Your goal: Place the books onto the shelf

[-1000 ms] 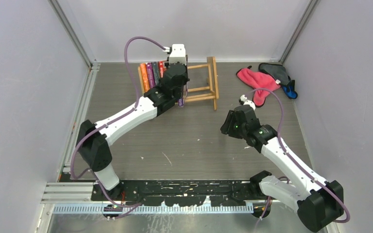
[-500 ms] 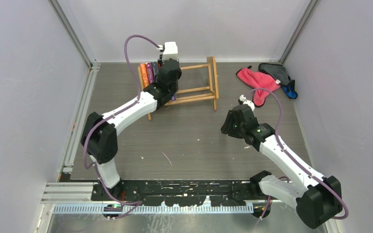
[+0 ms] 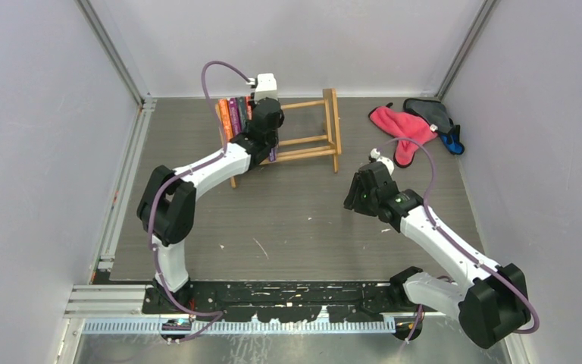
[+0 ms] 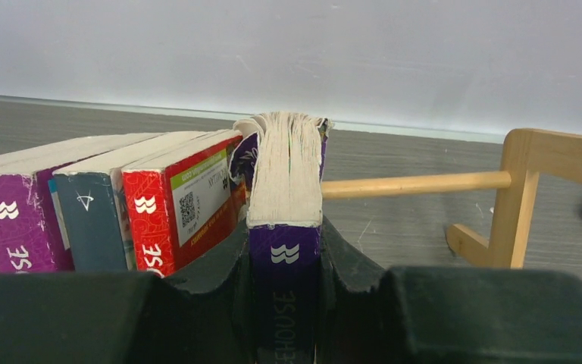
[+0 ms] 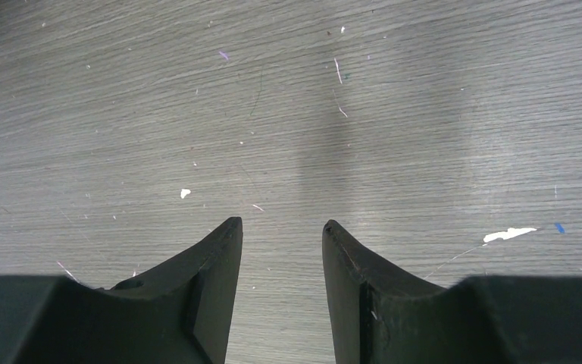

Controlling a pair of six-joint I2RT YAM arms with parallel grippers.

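Left arm is right at the shelf (image 3: 332,125) and this looks like the last book going in. The left gripper (image 4: 282,243) is clamped on a purple-spined book (image 4: 286,167), one finger on each cover, spine towards the wrist camera and page edges pointing across the shelf's round rail (image 4: 409,184). The book stands upright in the grip, close beside the red book (image 4: 174,205).

At the shelf's left end stands a row: an orange one (image 3: 225,121) at the outside, then a purple book (image 4: 15,227), a dark blue one (image 4: 91,220) and the red one, which leans a little towards the held book. The rest of the shelf, out to its right end frame, has no books in it.

The right gripper (image 5: 280,222) hangs to the near right of the shelf, well apart from it, jaws apart with nothing between them, only table under it. A pink cloth (image 3: 398,125) lies beyond the shelf's right end, out of play.

So by my read, four books are in and the fifth is being seated. The next move calls for care: settle the book's lower edge on the slats, snug against the red one, then part the fingers and draw straight back. Any drag on the covers could pull the book out or tip the leaning row.
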